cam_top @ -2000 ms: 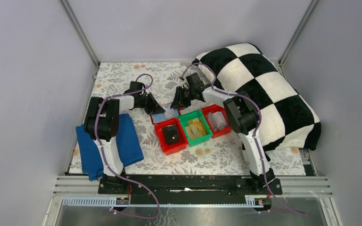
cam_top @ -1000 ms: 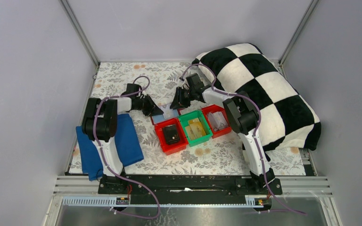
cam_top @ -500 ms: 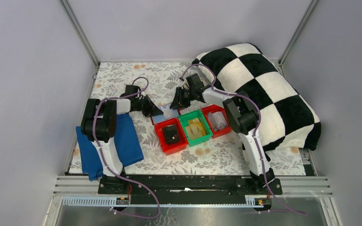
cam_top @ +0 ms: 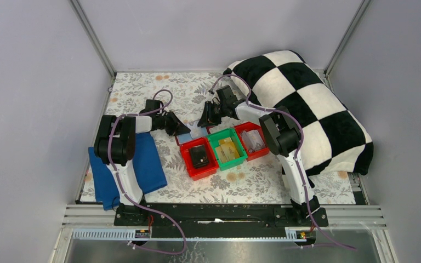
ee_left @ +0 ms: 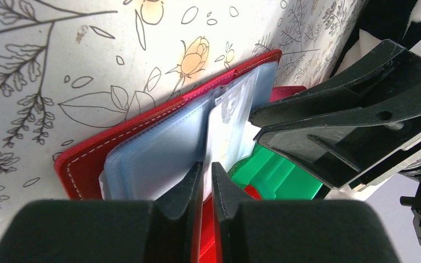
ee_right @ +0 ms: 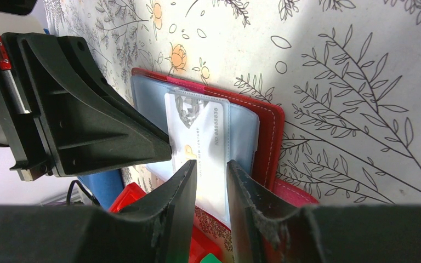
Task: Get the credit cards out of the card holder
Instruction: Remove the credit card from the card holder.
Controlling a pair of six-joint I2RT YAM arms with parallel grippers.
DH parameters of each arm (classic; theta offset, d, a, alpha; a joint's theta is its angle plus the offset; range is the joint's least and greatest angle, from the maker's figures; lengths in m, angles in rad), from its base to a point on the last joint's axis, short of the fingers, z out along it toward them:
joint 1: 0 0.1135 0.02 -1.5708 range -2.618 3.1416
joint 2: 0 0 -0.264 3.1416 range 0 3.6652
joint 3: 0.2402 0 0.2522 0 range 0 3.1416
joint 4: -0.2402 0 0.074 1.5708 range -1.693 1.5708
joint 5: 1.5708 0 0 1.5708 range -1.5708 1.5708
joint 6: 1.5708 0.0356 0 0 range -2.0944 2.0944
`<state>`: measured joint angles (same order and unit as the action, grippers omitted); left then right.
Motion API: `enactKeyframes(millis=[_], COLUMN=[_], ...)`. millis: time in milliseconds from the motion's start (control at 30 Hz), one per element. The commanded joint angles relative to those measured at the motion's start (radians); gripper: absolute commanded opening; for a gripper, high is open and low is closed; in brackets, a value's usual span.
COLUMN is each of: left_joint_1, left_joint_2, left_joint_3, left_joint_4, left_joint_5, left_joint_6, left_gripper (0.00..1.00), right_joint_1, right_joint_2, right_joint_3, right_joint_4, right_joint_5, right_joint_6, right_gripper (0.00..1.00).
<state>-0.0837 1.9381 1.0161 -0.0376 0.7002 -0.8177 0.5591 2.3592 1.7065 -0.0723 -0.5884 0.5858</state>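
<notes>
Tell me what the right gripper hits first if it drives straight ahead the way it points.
Most likely the credit card in the clear pocket of the card holder: it lies face-on just beyond the right gripper. Depth is unclear, so I cannot tell whether the fingers already touch it.

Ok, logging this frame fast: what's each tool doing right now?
Left tool: nearly shut at the holder sleeves; grip cannot be told.
Right tool: slightly open, over a card in the holder.

Top external: looked down from high behind, far off, over the whole scene.
Wrist views: close, low, facing each other across the card holder.
</notes>
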Motion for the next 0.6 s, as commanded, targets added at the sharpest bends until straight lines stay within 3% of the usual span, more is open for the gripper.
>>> enactKeyframes(millis=[0, 300, 567], left_joint_1=[0.003, -0.002, -0.001], left_joint_2=[-0.016, -0.006, 0.007], left_joint_3=[-0.013, -0.015, 0.02], left_joint_4=[0.068, 0.08, 0.018], left_joint_5=[0.03, 0.035, 0.019], left_joint_6=[-0.012, -0.015, 0.023], left_gripper=[0.11, 0.0, 0.0], right_joint_1=[-0.002, -0.002, -0.009], right_joint_2=[0.041, 0.035, -0.042], right_joint_3=[-0.013, -0.019, -0.053], right_joint_4=[-0.041, -0.036, -0.036], right_joint_5=[0.021, 0.016, 0.018], right_joint_6=[-0.007, -0.006, -0.023], right_gripper=[0.34, 0.34, 0.35])
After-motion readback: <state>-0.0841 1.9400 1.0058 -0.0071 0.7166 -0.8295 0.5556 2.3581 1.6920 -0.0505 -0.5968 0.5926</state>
